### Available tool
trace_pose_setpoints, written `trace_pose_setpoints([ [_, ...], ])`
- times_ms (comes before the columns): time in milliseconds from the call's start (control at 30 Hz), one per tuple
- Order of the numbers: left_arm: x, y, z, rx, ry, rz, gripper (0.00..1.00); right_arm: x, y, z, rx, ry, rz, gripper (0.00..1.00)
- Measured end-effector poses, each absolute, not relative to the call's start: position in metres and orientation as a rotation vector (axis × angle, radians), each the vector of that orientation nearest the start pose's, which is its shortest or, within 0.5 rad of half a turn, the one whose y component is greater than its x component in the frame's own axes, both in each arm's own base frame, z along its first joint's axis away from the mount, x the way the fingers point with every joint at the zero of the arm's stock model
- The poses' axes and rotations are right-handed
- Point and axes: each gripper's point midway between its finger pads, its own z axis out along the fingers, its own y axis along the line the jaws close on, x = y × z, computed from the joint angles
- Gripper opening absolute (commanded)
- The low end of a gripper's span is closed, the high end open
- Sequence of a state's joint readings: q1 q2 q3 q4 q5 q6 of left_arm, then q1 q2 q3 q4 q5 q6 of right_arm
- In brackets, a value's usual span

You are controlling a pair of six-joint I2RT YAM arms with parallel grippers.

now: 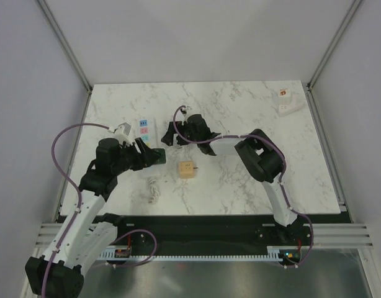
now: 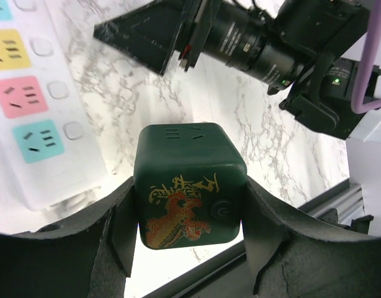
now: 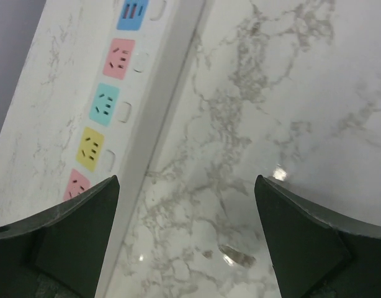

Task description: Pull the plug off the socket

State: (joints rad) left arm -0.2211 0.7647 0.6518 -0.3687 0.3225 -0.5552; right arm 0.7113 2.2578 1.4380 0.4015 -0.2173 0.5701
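Observation:
My left gripper point(image 2: 189, 186) is shut on a dark green cube socket point(image 2: 189, 186) with a red and gold dragon print, one finger on each side. The cube's far face shows bare slots. Seen from above, the cube point(image 1: 157, 155) sits at the tip of the left gripper point(image 1: 152, 155), left of centre. My right gripper point(image 3: 185, 183) is open with only marble between its fingers. It hovers just right of the white power strip point(image 3: 134, 93), and from above the right gripper point(image 1: 170, 135) is a little beyond the cube. A short white cord with a plug end point(image 1: 154, 186) lies on the table in front of the cube.
The white power strip point(image 1: 144, 129) has coloured outlets and lies behind the left gripper. A wooden cube socket point(image 1: 188, 169) stands right of the green cube. A white adapter point(image 1: 288, 100) sits at the far right corner. The marble table point(image 1: 259, 124) has grey walls around it.

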Motion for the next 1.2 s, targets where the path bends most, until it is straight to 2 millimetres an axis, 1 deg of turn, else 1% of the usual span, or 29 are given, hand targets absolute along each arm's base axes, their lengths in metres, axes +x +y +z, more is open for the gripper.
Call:
trace_pose_setpoints([
  [33,0.245,-0.138,0.187,-0.141,2.127,-0.816,0.02,0.42,0.432,0.05,-0.284,2.112,0.997,0.98],
  [167,0.234,-0.162,0.18,-0.094,2.163,-0.889,0.02,0.423,0.389,0.051,-0.198,2.095,0.929,0.98],
  [267,0.233,-0.185,0.172,-0.057,2.2,-0.937,0.02,0.426,0.356,0.056,-0.126,2.069,0.879,0.98],
  [467,0.229,-0.233,0.142,0.035,2.311,-0.952,0.02,0.438,0.302,0.079,0.019,1.972,0.801,0.98],
  [567,0.23,-0.26,0.134,0.091,2.35,-0.947,0.02,0.444,0.281,0.086,0.084,1.934,0.774,0.98],
  [633,0.234,-0.277,0.13,0.118,2.357,-0.947,0.02,0.447,0.27,0.086,0.123,1.92,0.765,0.98],
  [733,0.241,-0.297,0.129,0.135,2.346,-0.951,0.02,0.448,0.255,0.081,0.175,1.917,0.751,0.98],
  [867,0.253,-0.314,0.12,0.128,2.344,-0.947,0.02,0.449,0.238,0.076,0.231,1.921,0.739,0.98],
  [1033,0.263,-0.327,0.098,0.112,2.376,-0.915,0.02,0.454,0.222,0.082,0.283,1.888,0.747,0.98],
  [1133,0.268,-0.331,0.089,0.105,2.38,-0.889,0.02,0.456,0.221,0.087,0.294,1.871,0.765,0.98],
  [1200,0.27,-0.333,0.086,0.102,2.371,-0.882,0.02,0.456,0.222,0.089,0.292,1.866,0.781,0.98],
])
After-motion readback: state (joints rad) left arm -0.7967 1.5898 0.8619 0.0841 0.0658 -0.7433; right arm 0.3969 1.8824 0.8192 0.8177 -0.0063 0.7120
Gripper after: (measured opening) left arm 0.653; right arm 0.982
